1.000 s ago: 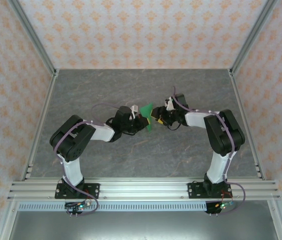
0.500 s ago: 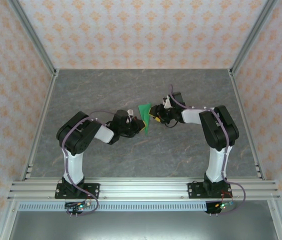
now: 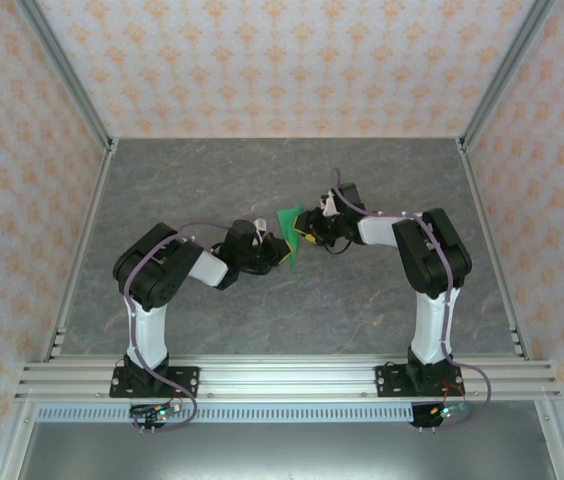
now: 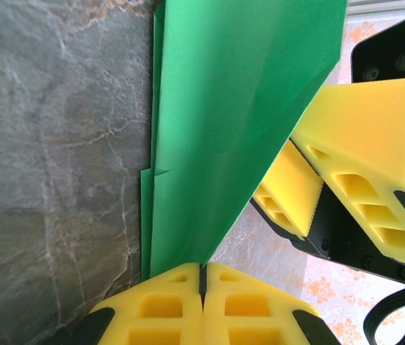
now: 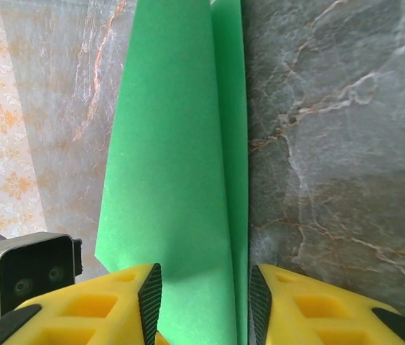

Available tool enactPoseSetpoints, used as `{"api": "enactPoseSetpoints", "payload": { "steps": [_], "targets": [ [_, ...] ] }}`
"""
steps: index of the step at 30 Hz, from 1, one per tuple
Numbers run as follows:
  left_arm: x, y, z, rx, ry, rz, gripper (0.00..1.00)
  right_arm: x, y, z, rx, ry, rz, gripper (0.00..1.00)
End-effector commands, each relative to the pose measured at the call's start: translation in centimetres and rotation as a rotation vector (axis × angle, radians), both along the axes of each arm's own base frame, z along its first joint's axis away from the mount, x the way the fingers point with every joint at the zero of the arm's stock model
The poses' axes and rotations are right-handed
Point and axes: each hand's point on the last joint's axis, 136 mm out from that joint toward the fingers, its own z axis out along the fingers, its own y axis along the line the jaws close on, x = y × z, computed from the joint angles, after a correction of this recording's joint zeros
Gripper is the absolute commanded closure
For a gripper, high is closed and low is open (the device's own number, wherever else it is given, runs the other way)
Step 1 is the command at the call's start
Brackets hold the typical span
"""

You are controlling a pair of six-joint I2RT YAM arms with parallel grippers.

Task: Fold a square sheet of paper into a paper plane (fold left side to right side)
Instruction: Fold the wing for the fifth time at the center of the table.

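the green paper [image 5: 181, 144] runs off the top edge in both wrist views, its far end unseen.

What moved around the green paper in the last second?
The right arm's fingers slid left, toward the left arm's fingers, and narrowed around the green paper without pinching it yet. The left arm pulled back a little. The left arm's fingers stayed shut on the paper.

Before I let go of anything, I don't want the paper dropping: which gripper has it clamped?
The left gripper: its jaws are pressed shut on the green paper. The right gripper has jaws apart, one either side of the sheet.
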Motion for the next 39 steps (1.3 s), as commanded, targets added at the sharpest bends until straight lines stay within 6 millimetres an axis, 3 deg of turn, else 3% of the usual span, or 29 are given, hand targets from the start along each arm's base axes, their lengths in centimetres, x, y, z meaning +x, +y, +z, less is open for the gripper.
{"api": "enactPoseSetpoints", "payload": {
  "steps": [1, 15, 27, 30, 36, 39],
  "targets": [
    [0.2, 0.3, 0.1, -0.010, -0.013, 0.008, 1.00, 0.6, 0.6, -0.2, -0.004, 0.010, 0.001, 0.60],
    [0.3, 0.1, 0.1, -0.011, -0.007, 0.002, 0.98, -0.9, -0.4, -3.6, -0.126, 0.145, -0.009, 0.64],
    [0.3, 0.1, 1.7, 0.009, -0.051, -0.025, 0.77, -1.1, -0.8, -4.2, -0.156, 0.162, 0.002, 0.64],
    [0.3, 0.3, 3.1, 0.006, -0.077, -0.025, 0.74, -1.2, -0.7, -4.2, -0.158, 0.161, 0.006, 0.64],
    [0.3, 1.8, 3.8, 0.023, -0.081, -0.003, 0.57, -1.0, -0.7, -4.0, -0.157, 0.154, 0.008, 0.64],
    [0.4, 2.9, 3.9, 0.043, -0.069, 0.015, 0.53, -1.0, -0.7, -4.0, -0.159, 0.153, 0.010, 0.64]
  ]
}}
